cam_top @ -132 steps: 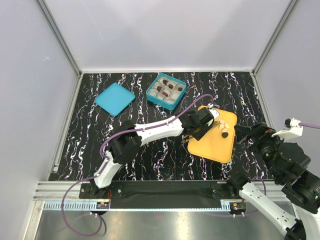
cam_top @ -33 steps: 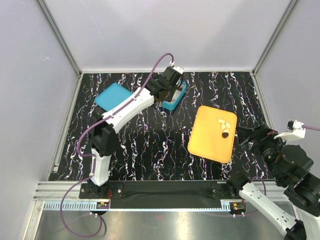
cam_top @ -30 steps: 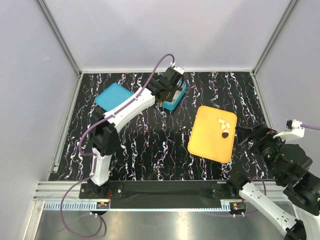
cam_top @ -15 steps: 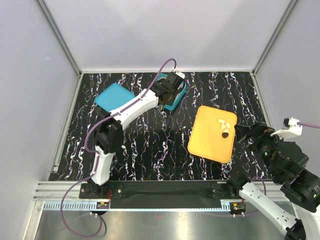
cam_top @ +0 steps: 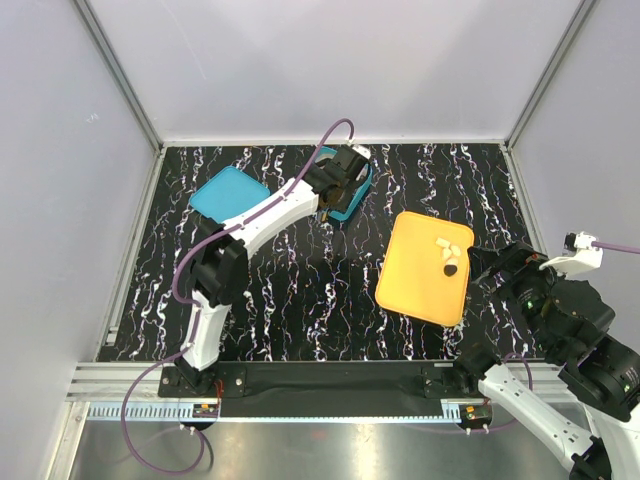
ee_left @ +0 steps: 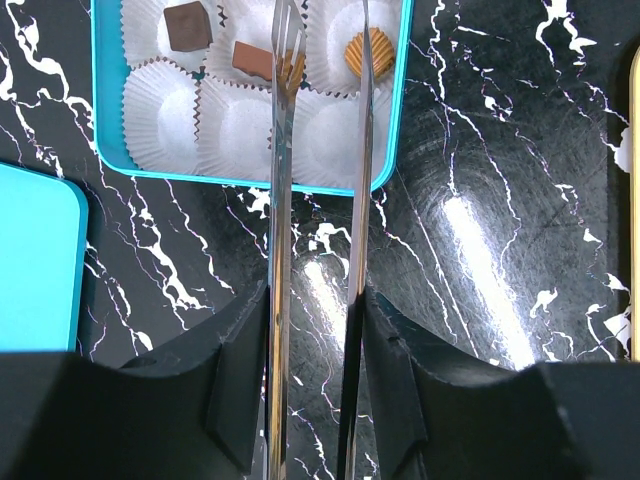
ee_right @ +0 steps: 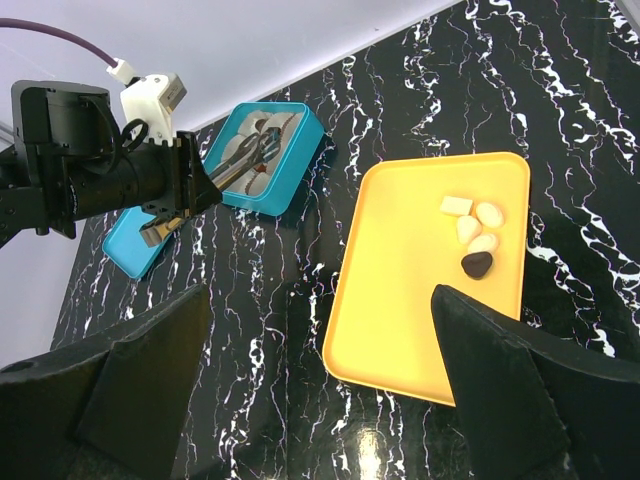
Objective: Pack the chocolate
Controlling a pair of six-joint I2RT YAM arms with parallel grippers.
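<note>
My left end effector hangs over the teal box. Its two long, thin, shiny metal fingers are parted by a narrow gap with nothing gripped between them. The box is square with rounded corners and lined with fluted white paper cups. Three cups hold chocolate: a dark cube, a flat brown bar right against one finger, and a ridged, shell-like gold piece partly behind the other. The flat teal lid lies nearby on the glossy black bench, which is veined with white. My right end effector is spread wide and empty, apart from the smooth yellow tray. On the tray, four pale pieces, one blocky and the rest rounded, sit with a dark lump near one corner.
</note>
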